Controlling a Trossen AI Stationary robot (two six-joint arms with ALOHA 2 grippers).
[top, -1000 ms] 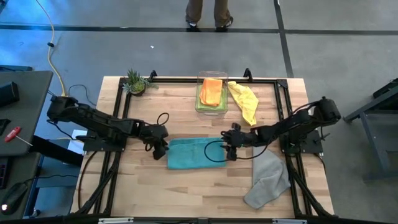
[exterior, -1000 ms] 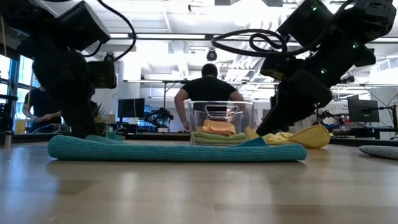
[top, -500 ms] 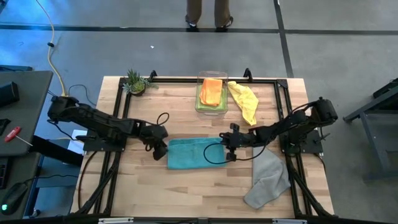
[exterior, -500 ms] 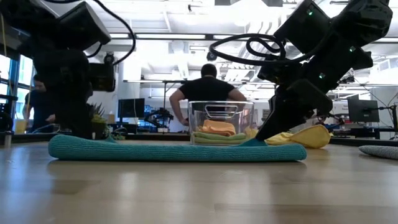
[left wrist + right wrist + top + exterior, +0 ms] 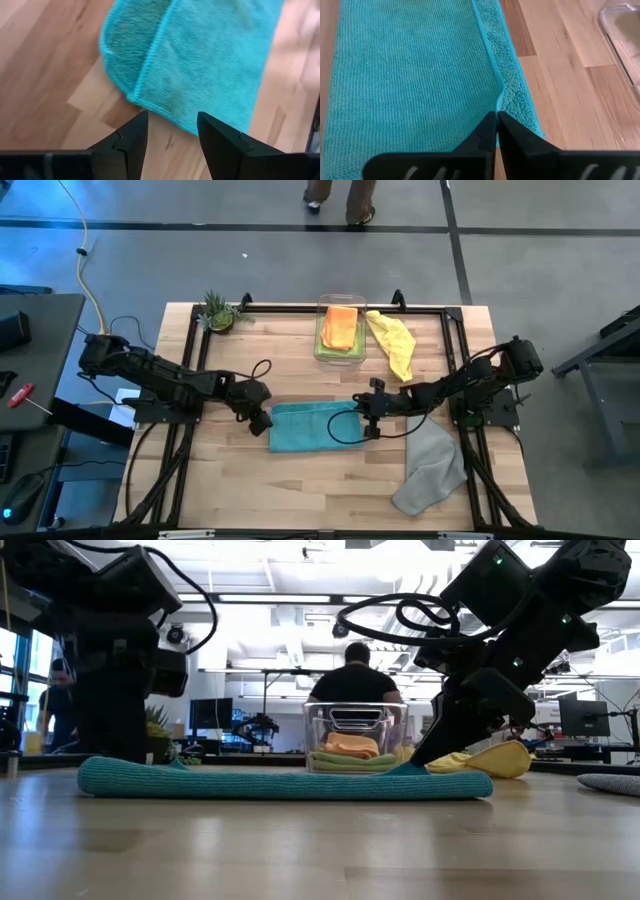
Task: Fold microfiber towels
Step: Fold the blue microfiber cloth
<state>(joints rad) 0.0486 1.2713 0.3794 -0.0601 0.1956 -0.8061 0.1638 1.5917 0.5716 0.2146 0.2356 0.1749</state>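
The teal towel (image 5: 312,426) is laid flat and folded over at mid-table, between the two grippers. The right gripper (image 5: 497,116) is seen with fingers pressed together, pinching the hemmed edge of the teal towel at its right end. The left gripper (image 5: 172,131) is held just off the towel's left end, fingers spread apart, nothing between them; a rounded towel corner lies just ahead of the fingertips.

Beyond the right gripper, a clear bin (image 5: 340,330) is seen, with the orange towel (image 5: 340,326) stacked on the green towel (image 5: 352,761) inside. The yellow towel (image 5: 392,342) is draped just beside the bin. The grey towel (image 5: 432,468) is crumpled near the table edge, to the right of the right gripper.
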